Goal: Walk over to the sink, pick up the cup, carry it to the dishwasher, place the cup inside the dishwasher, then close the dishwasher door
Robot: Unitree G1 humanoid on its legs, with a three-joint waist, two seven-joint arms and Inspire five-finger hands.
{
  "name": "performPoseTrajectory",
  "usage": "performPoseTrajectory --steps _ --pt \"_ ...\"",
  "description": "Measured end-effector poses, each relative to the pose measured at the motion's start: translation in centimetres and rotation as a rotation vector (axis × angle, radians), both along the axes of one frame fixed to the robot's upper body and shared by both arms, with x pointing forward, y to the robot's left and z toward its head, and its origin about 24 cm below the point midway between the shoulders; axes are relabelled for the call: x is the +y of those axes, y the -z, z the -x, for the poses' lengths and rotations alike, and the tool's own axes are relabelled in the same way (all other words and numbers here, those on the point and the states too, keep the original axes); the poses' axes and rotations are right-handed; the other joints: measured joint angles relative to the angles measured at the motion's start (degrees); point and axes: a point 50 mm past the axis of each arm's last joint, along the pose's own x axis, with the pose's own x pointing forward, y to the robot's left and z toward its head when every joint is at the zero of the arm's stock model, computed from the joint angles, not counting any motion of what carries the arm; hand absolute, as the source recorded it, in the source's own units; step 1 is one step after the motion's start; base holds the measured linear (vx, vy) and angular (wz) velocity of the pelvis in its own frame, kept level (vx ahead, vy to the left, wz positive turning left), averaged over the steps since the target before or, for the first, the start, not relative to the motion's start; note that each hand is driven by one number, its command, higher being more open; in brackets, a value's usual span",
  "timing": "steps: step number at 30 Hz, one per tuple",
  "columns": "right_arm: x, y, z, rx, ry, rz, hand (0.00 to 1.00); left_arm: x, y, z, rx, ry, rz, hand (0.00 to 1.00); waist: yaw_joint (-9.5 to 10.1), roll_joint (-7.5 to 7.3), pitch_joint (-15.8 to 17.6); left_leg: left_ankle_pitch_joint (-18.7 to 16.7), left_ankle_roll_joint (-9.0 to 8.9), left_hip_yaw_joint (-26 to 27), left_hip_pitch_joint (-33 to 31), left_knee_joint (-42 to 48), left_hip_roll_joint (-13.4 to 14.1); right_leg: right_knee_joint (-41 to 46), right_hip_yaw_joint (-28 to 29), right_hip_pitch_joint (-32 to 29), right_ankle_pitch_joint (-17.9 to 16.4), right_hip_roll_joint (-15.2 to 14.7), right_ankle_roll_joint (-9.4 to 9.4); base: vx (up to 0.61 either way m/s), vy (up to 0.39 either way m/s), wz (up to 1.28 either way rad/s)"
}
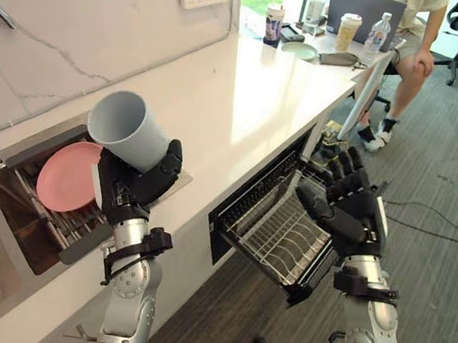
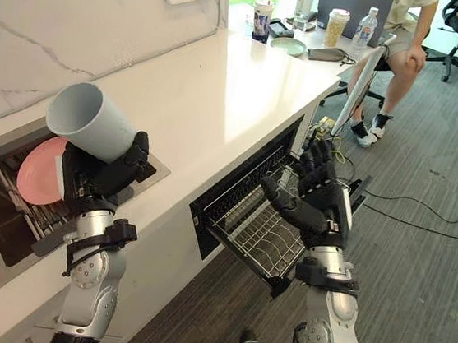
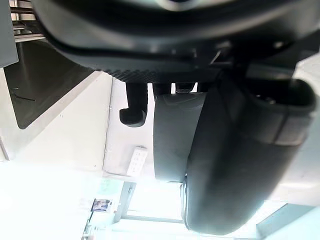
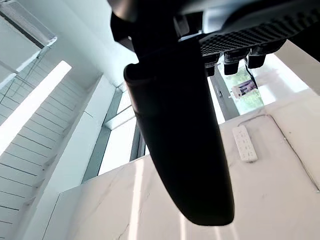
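Carrying step: left hand (image 1: 132, 185) has its fingers clamped on the cup (image 1: 126, 129). Right hand (image 1: 349, 206), fingers apart, hovers over the dishwasher rack (image 1: 275, 239) at the cup's 4 o'clock. Next, the cup should swing there.

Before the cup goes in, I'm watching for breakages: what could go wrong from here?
The cup is tilted and gripped only near its base by the left hand; it might slip onto the pink plate below. The open right hand hangs over the dishwasher rack and could block the cup's way in.
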Motion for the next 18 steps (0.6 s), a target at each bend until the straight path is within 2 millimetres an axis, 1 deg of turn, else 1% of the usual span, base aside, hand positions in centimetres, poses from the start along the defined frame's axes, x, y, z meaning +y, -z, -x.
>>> performPoseTrajectory --steps 1,3,7,8,12,13,15,16,18 --pt "0.2 0.0 0.0 -0.001 -0.018 -0.012 1.00 -0.2 0.1 -0.2 0.004 0.014 -0.017 0.00 0.00 0.00 0.00 0.38 0.06 -0.29 0.02 -0.64 -0.40 -0.48 -0.11 0.03 0.34 -0.31 0.08 -0.13 0.078 0.13" --pt "1.4 0.1 -0.1 -0.011 -0.114 -0.059 1.00 -1.0 0.2 -0.9 0.013 0.061 -0.073 0.00 0.08 -0.02 0.02 1.95 0.59 -1.26 0.35 -3.10 -1.92 -3.06 -0.42 0.28 1.28 -1.27 0.18 -0.14 0.070 0.10" --pt "2.8 -0.3 -0.4 -0.054 -0.256 -0.088 1.00 -1.3 -0.1 -1.1 0.007 0.073 -0.145 0.00 0.14 -0.08 0.01 3.62 0.80 -1.24 1.11 -6.29 -2.90 -7.40 -2.74 1.73 3.41 -2.02 -0.10 -0.08 0.030 -0.01" --pt "3.1 -0.5 -0.5 -0.074 -0.287 -0.097 1.00 -1.3 -0.1 -1.2 0.012 0.071 -0.179 0.00 0.18 -0.08 0.01 3.78 0.81 -1.19 1.21 -6.63 -3.15 -8.95 -2.98 2.34 4.67 -2.12 -0.08 -0.05 0.018 -0.07" --pt "4.3 -1.5 -1.4 -0.127 -0.372 -0.098 1.00 -1.1 -0.3 -1.5 0.025 0.062 -0.269 0.00 0.34 -0.16 -0.05 3.82 0.79 0.10 1.18 -6.66 -3.37 -13.43 -2.99 3.54 7.88 -1.92 -0.20 -0.03 0.004 -0.17" --pt "4.9 -1.9 -1.7 -0.143 -0.402 -0.095 1.00 -1.1 -0.3 -1.8 0.027 0.060 -0.296 0.00 0.57 -0.18 -0.07 3.82 0.77 0.81 1.15 -6.67 -3.43 -14.73 -2.97 3.73 9.14 -1.87 -0.24 -0.01 -0.012 -0.25" --pt "5.7 -2.2 -2.0 -0.152 -0.437 -0.089 1.00 -1.4 -0.4 -2.4 0.034 0.067 -0.323 0.00 0.61 -0.16 -0.09 3.82 0.76 0.97 1.20 -6.66 -3.30 -14.73 -2.71 3.55 9.87 -1.65 -0.50 -0.01 -0.017 -0.18" --pt "6.1 -2.4 -2.2 -0.153 -0.454 -0.077 1.00 -1.7 -0.4 -2.8 0.037 0.071 -0.342 0.00 0.60 -0.24 -0.13 3.80 0.72 0.98 1.34 -6.67 -3.14 -14.72 -2.29 3.60 10.28 -1.40 -0.18 0.00 -0.023 -0.17" --pt "6.5 -2.6 -2.4 -0.153 -0.458 -0.050 1.00 -2.0 -0.5 -3.2 0.039 0.083 -0.349 0.00 0.73 -0.25 -0.15 3.77 0.68 0.94 1.43 -6.66 -3.04 -14.69 -1.70 3.50 10.69 -1.18 -0.21 0.00 -0.017 -0.16"
